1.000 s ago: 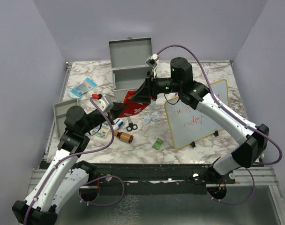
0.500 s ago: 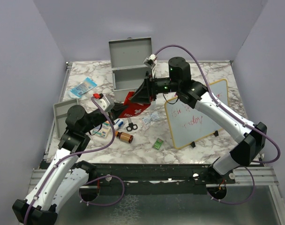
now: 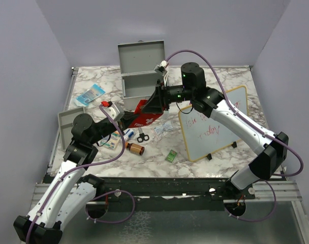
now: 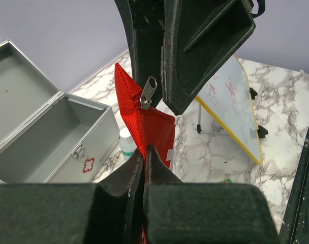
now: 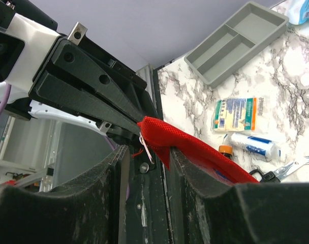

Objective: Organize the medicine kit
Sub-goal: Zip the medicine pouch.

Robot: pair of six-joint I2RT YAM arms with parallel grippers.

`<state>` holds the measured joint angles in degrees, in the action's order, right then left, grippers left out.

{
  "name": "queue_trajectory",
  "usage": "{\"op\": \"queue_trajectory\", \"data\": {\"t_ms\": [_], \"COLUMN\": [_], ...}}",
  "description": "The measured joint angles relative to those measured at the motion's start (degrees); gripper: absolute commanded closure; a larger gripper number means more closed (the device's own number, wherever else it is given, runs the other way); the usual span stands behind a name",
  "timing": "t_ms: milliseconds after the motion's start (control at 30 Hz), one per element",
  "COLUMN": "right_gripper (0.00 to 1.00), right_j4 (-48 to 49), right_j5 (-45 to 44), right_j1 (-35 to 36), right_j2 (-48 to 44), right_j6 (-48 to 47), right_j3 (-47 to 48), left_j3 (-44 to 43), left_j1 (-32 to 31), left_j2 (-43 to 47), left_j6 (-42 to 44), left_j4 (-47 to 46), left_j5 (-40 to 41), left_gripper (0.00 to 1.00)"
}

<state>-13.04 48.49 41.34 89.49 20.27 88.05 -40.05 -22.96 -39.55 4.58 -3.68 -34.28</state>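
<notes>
Red, the mesh pouch [image 4: 155,127] is clamped by one edge in our left gripper [image 4: 144,158], jaws squeezed tight; our right gripper [image 5: 144,151] stands partly spread around the zip pull [image 4: 148,92]. The medicine kit [image 3: 140,84] sits open just behind, lid upright, at the back of the table [image 3: 230,76].

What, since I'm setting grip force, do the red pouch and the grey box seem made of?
Red pouch: matte woven fabric, judging by its mesh texture; its zipper pull looks like shiny metal. Medicine kit: probably grey-painted sheet metal, satin finish, given thin rigid walls and a metal latch.
</notes>
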Motion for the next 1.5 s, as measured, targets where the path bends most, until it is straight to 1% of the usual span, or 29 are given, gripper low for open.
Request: {"op": "queue_trajectory", "data": {"t_ms": [433,1033,1100,1167,1267,1300,1500], "right_gripper": [0.57,0.58,0.62,0.71,0.93,0.99,1.00], "right_j4": [-0.61,-4.28,-4.72,-5.11,-5.51,-5.62,-5.75], "right_j5": [1.84,1.92,1.92,1.92,1.92,1.92,1.97], "right_j1": [0.00,0.11,0.15,0.17,0.17,0.17,0.22], "right_j2": [0.00,0.00,0.00,0.00,0.00,0.00,0.00], "right_j6": [-1.14,-3.52,-3.74,-3.87,-4.00,-3.98,-4.76], "right_j3": [0.02,0.55,0.57,0.57,0.57,0.57,0.57], "left_j3": [0.00,0.00,0.00,0.00,0.00,0.00,0.00], "left_j1": [0.00,0.00,0.00,0.00,0.00,0.00,0.00], "left_j2": [0.00,-0.22,-0.22,-0.22,-0.22,-0.22,-0.15], "left_j6": [0.00,1.09,1.09,1.11,1.27,1.31,1.27], "left_j4": [0.02,1.84,2.12,2.38,2.54,2.54,2.75], "left_j5": [-0.33,-2.86,-2.99,-3.17,-3.43,-3.52,-3.65], "left_gripper": [1.00,1.00,1.00,1.00,1.00,1.00,1.00]}}
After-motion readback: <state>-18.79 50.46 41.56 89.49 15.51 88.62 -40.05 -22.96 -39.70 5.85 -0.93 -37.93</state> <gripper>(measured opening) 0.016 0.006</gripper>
